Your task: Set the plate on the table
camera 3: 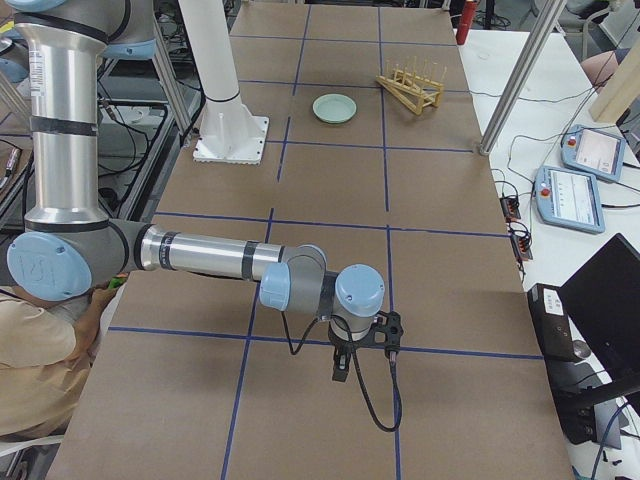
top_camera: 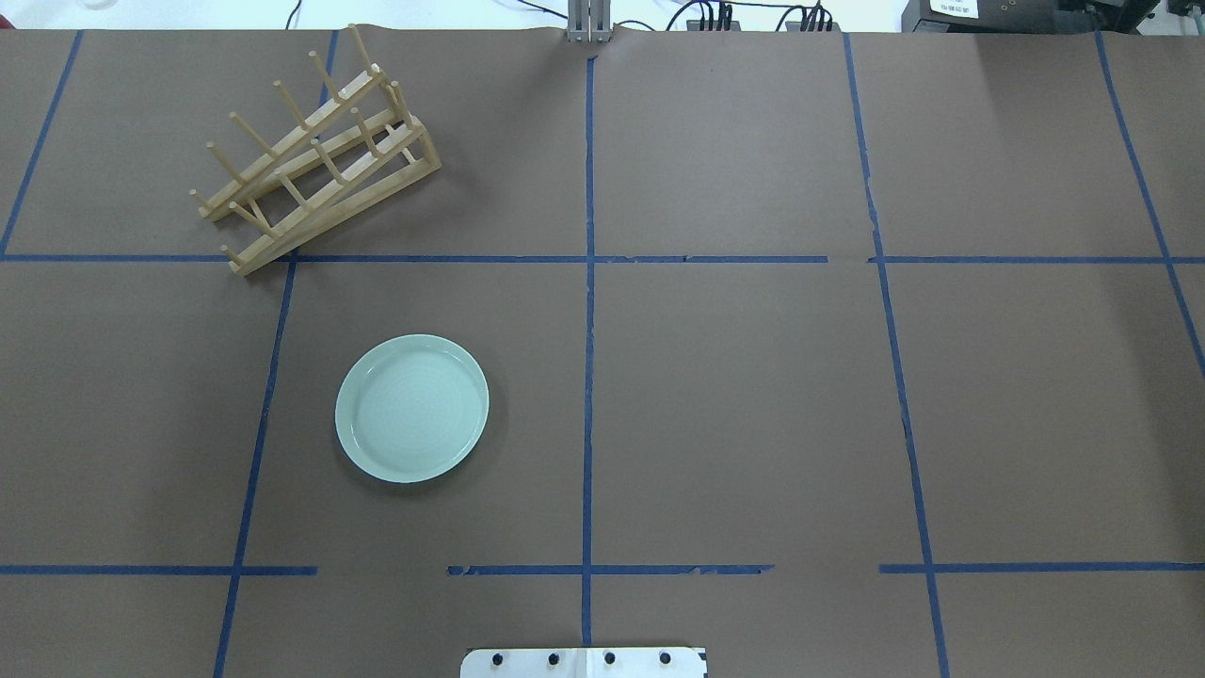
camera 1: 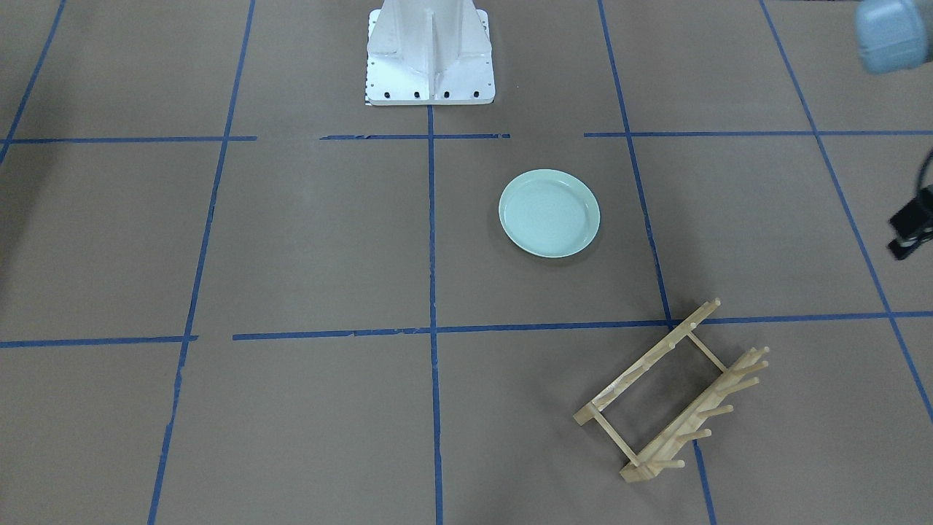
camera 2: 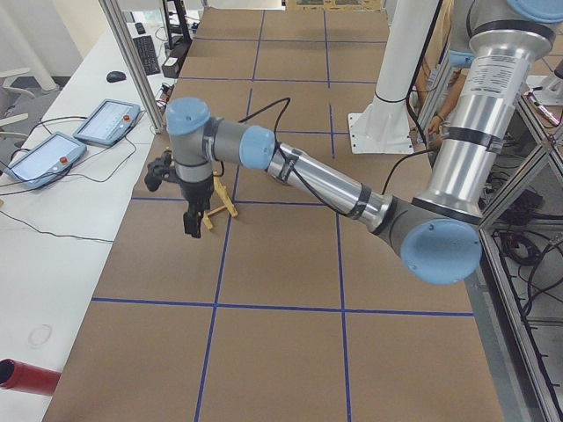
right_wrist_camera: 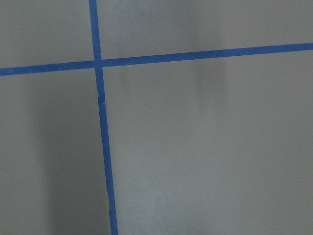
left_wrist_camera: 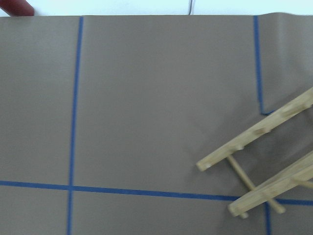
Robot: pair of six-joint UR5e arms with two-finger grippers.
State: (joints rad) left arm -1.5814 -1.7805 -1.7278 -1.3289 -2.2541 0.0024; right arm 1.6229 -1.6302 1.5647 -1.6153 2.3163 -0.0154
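Observation:
The pale mint-green plate (camera 1: 549,213) lies flat and alone on the brown table (camera 1: 291,240), in the square beside the robot base; it also shows in the overhead view (top_camera: 412,409) and, small, in the exterior right view (camera 3: 334,108). Nothing touches it. My left gripper (camera 2: 192,224) hangs over the table's left end near the wooden rack, fingers pointing down; I cannot tell if it is open. My right gripper (camera 3: 340,368) hangs low over the table's right end, far from the plate; I cannot tell its state. Neither wrist view shows fingers or the plate.
The light wooden peg rack (top_camera: 315,151) stands upright at the far left of the table (top_camera: 753,395), also in the front view (camera 1: 674,394) and the left wrist view (left_wrist_camera: 264,161). The white robot base (camera 1: 430,55) stands at the near edge. Teach pendants (camera 3: 585,170) lie on the side bench.

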